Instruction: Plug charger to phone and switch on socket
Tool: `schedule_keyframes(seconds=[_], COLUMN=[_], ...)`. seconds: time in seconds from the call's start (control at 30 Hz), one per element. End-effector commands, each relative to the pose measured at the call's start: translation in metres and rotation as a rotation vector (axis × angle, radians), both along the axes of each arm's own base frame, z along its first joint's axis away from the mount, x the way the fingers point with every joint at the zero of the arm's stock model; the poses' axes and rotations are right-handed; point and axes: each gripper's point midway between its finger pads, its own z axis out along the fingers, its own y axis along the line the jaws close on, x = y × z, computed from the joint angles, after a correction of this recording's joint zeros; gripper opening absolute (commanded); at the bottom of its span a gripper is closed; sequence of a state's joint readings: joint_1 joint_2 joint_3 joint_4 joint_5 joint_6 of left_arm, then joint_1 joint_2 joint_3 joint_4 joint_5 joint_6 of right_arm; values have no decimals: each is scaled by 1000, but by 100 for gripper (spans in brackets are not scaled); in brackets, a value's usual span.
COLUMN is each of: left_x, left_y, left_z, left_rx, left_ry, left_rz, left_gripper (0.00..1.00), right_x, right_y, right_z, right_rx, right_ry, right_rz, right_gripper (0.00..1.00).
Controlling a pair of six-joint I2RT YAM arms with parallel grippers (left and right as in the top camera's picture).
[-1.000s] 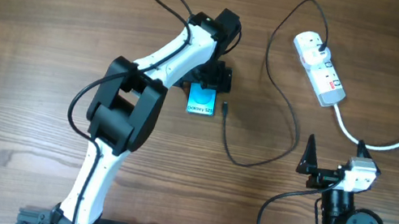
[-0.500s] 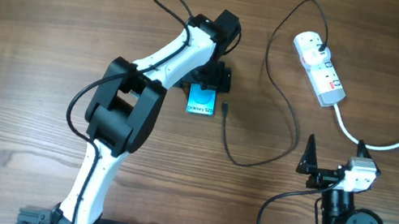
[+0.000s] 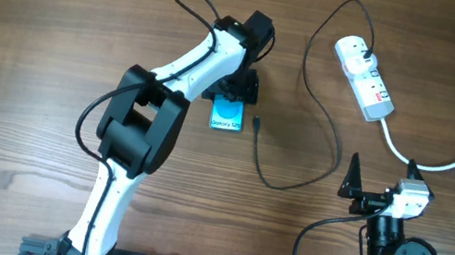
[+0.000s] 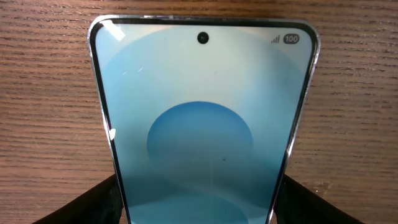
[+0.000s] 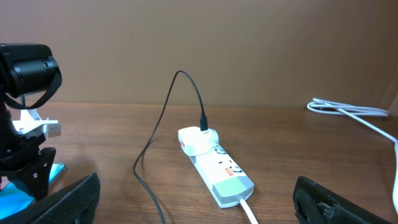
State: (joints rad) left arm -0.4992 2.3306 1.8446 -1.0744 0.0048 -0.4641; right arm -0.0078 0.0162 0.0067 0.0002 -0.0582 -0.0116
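Left claw (image 3: 239, 87): gripping phone (image 3: 228, 114)
Change: phone slid a little left
Charger (image 3: 258, 125): tip loose on worktop (image 3: 32, 65), just beside phone
Right claw (image 3: 353, 180): wide, holding nothing

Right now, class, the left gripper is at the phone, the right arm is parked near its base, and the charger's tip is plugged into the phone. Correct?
One part is wrong. The overhead view shows the charger's tip lying on the table beside the phone, not plugged into it. The left gripper is at the phone and the right arm is parked near its base.
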Motion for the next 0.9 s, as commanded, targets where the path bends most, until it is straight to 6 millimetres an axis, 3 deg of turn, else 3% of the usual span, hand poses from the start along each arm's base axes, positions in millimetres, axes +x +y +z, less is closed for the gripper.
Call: schedule_keyframes(seconds=[0.0,0.53,0.87], left_x=[-16,-18,-7], left_y=[7,9,9], left_z=[-27,-23,11], left_rx=[38,43,4], left_ry=[66,75,6], left_rz=[-15,-13,33], left_gripper=[75,73,72], right_x=[0,0,0], right_y=[-3,-3,-3], right_z=[1,1,1], right_rx=[12,12,12], right_ry=[-4,-4,-4], right_rz=[-18,-18,-18], right_gripper=[100,100,100])
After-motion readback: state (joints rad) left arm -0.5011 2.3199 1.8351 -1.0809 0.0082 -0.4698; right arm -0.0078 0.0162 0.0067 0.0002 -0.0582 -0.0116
